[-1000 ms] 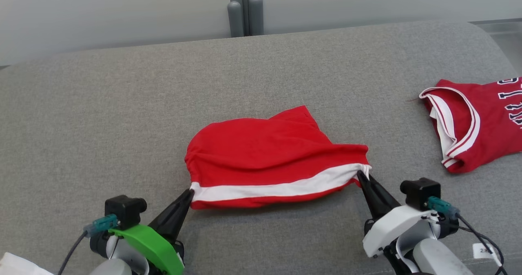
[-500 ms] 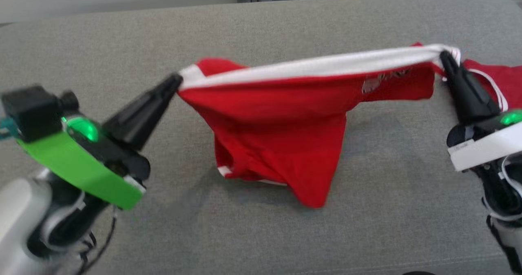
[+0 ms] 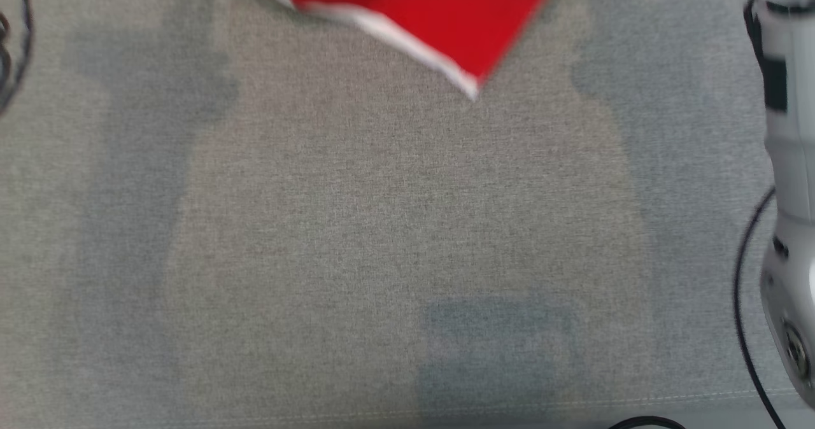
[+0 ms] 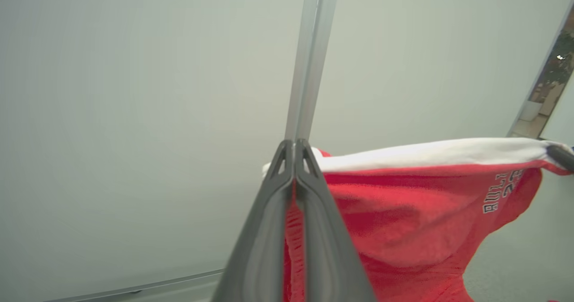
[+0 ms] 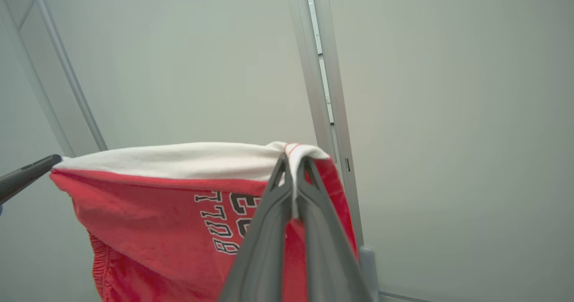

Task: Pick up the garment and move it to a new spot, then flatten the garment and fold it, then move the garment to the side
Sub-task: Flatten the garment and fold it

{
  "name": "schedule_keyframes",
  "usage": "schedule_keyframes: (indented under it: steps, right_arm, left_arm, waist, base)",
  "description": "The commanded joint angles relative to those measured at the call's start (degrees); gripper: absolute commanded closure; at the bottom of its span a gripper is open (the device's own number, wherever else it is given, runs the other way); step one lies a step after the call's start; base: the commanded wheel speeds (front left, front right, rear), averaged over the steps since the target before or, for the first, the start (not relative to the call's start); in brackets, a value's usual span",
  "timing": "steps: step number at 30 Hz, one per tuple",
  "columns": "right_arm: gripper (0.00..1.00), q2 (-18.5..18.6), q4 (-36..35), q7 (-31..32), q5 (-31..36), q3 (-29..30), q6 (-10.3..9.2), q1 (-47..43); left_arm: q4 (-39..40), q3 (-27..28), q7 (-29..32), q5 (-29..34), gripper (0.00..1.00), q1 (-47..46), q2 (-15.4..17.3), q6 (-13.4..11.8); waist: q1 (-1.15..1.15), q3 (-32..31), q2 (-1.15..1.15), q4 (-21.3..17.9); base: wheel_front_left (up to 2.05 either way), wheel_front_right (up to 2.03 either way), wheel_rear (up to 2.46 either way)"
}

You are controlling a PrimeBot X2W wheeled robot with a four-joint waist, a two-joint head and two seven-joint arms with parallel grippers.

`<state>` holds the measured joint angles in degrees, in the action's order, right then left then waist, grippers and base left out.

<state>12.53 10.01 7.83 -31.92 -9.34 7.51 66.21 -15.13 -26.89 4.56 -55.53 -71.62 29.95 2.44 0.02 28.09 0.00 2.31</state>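
Red shorts (image 4: 403, 212) with a white band (image 4: 426, 152) along the upper edge hang stretched in the air between the two grippers. In the left wrist view the left gripper (image 4: 294, 147) rises from the bottom centre. Its jaws are pressed together on the left corner of the white band. The tip of the right gripper (image 4: 560, 157) shows at the right edge, at the other end of the band.

In the right wrist view the right gripper (image 5: 293, 161) is clamped on a fold of the band near the centre of the frame. Black and white lettering (image 5: 224, 217) is printed on the red cloth just left of its fingers.

Behind the shorts stands a pale wall (image 4: 134, 114) with a grey metal post (image 4: 311, 55).

The head view is blurred. A lower corner of the shorts shows at its top centre, over the grey fabric surface (image 3: 356, 225); I cannot tell if it touches. A pale forearm (image 3: 786, 161) runs down the right edge, with a black cable (image 3: 742, 276) beside it.
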Motion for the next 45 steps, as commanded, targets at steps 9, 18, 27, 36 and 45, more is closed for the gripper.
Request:
schedule_keyframes:
  steps: [9,18,27,36,45]
  right_arm:
    - [1.00,-8.2,21.0,-20.9,5.7,0.1,-0.07,11.1]
    - [1.00,-3.6,19.8,-23.0,-3.0,-11.2,-0.04,-11.6]
    - [1.00,3.2,8.8,-23.0,-10.0,-14.4,-0.04,-31.1]
    - [1.00,14.2,-0.8,-22.0,-14.1,-18.8,-0.07,-51.1]
    - [1.00,21.0,-7.9,-17.2,-16.0,-17.1,-0.10,-67.1]
  left_arm:
    - [-20.3,-2.4,-19.5,12.4,1.00,-8.4,-7.8,4.3]
    - [-14.4,5.0,-19.7,17.7,1.00,14.5,-12.3,5.1]
    - [-2.8,3.9,-19.7,18.3,1.00,32.9,-10.5,5.1]
    - [9.4,7.6,-19.7,19.7,1.00,62.4,-10.1,4.8]
    - [16.0,9.0,-19.7,21.7,1.00,81.8,-15.2,1.8]
  waist:
    - [-0.02,7.7,0.00,-0.4]
    - [-0.02,7.0,0.00,-1.9]
    - [-0.02,1.2,0.00,-2.1]
    - [-0.02,-9.2,0.00,-2.9]
    - [-0.02,-12.2,0.00,-2.3]
  base:
    - [0.00,0.00,0.00]
    - [0.00,0.00,0.00]
    - [0.00,0.00,0.00]
    - [0.00,0.00,0.00]
    - [0.00,0.00,0.00]
